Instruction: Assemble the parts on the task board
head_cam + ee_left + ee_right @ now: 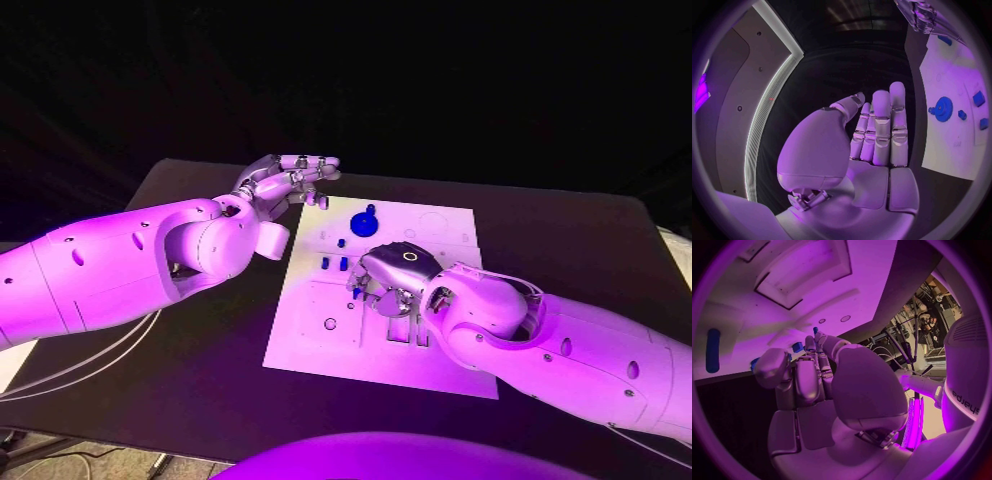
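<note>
The head camera looks steeply down on the table [173, 390] and the task board [378, 330]. Each wrist camera sits close behind its own hand, the left hand [873, 135] and the right hand [817, 385], and faces past the fingers to the same board.

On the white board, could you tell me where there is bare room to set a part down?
The near left corner of the board is bare, bordered by the table and the right hand. The far right corner, beyond the blue gear, carries only faint outlines. The middle is crowded: small blue parts lie beside the right hand. The left hand hangs over the far left corner.
</note>
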You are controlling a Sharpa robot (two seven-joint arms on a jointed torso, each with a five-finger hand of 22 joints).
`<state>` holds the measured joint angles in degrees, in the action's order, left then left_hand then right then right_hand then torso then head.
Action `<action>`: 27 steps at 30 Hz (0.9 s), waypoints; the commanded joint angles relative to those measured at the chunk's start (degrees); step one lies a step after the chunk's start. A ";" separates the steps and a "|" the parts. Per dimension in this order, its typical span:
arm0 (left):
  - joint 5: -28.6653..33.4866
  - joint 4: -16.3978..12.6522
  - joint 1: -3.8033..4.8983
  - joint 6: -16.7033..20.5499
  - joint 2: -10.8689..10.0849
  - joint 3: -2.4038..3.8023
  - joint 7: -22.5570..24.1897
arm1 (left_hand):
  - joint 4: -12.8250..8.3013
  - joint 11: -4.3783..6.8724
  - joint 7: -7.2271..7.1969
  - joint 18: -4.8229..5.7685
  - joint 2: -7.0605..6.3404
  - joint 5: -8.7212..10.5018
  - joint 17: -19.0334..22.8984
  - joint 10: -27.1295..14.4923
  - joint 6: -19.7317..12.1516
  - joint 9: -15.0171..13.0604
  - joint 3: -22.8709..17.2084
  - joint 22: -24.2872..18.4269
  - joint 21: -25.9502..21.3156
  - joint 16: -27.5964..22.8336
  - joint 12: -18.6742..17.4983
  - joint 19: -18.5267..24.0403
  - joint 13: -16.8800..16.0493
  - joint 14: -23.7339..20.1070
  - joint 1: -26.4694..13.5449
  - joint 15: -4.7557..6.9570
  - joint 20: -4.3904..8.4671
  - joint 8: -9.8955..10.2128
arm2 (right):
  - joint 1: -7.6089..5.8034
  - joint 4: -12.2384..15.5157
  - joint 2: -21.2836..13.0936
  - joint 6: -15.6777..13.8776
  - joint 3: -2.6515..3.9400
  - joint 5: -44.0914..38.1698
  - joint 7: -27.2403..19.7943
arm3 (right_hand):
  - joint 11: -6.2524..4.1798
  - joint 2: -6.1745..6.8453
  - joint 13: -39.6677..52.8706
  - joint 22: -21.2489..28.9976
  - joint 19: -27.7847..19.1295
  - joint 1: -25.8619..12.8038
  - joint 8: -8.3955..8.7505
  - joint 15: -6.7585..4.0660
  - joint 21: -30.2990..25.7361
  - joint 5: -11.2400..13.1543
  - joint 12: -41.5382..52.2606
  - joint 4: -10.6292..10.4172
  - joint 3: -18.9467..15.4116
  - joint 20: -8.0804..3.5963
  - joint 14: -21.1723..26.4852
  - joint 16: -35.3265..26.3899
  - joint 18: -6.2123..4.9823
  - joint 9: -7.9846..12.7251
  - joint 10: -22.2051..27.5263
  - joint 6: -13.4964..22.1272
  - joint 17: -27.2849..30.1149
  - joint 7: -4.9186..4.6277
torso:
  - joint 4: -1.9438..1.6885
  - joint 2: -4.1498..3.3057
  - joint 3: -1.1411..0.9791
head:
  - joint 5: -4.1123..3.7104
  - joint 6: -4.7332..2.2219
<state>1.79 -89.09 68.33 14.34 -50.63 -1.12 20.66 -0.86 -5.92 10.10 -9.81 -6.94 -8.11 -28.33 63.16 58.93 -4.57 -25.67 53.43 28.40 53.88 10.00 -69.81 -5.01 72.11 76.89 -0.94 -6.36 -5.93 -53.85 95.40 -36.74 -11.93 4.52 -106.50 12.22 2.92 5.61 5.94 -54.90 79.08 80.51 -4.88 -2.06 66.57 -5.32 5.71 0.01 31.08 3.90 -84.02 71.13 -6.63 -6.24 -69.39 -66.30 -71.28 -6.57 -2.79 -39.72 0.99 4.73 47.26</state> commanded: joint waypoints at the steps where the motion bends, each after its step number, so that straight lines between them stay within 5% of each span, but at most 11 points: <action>1: -1.15 -0.12 0.01 -0.80 0.19 0.03 -0.06 | -0.15 -0.20 0.08 -0.65 0.38 -0.33 0.07 -0.47 -0.50 0.07 0.11 -0.12 -0.30 -0.14 0.27 -0.07 0.01 -0.39 0.41 0.03 -0.19 0.00 | 0.14 -0.05 0.07 1.43 -0.07 -0.95 -0.87 | 0.12 -0.01 -0.02 0.07 0.41 -0.35 -0.35 0.28 0.28 -0.15 0.06 0.13 0.14 0.16 -3.23 0.30 0.05 -0.10 -0.41 -0.08 0.01 -0.13 | 0.07 -0.06 -0.01 | 0.06 0.07; 27: -1.89 0.02 0.01 -1.19 0.56 0.03 -0.36 | -0.22 -0.22 0.10 -0.65 0.41 -0.33 0.09 -0.56 -0.51 0.09 0.12 -0.17 -0.34 -0.13 0.32 -0.10 0.02 -0.41 0.52 0.02 -0.19 -0.02 | 0.45 -0.98 1.19 2.41 -0.96 -0.01 -1.68 | 0.18 -0.07 -0.08 0.05 0.41 -0.37 -0.32 0.33 0.31 -0.26 -0.01 0.25 0.15 0.20 -3.23 0.41 0.06 -0.12 -0.45 -0.08 -0.07 -0.21 | -0.02 0.01 0.02 | 0.44 0.60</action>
<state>0.45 -89.01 68.33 14.25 -50.18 -1.12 20.18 -0.86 -6.13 10.30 -9.81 -6.63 -8.11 -28.29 62.96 58.72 -4.58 -25.67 53.31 28.40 53.88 10.00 -69.81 -5.01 72.11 77.19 -0.94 -6.36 -5.93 -53.47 94.43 -35.62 -10.62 3.56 -106.35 10.99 3.13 5.62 5.78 -54.88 79.30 80.51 -5.04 -2.06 66.57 -5.29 5.47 0.00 31.07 4.12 -84.02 71.35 -6.62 -6.33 -69.58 -66.19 -71.27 -6.65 -2.80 -39.72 0.99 5.13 47.82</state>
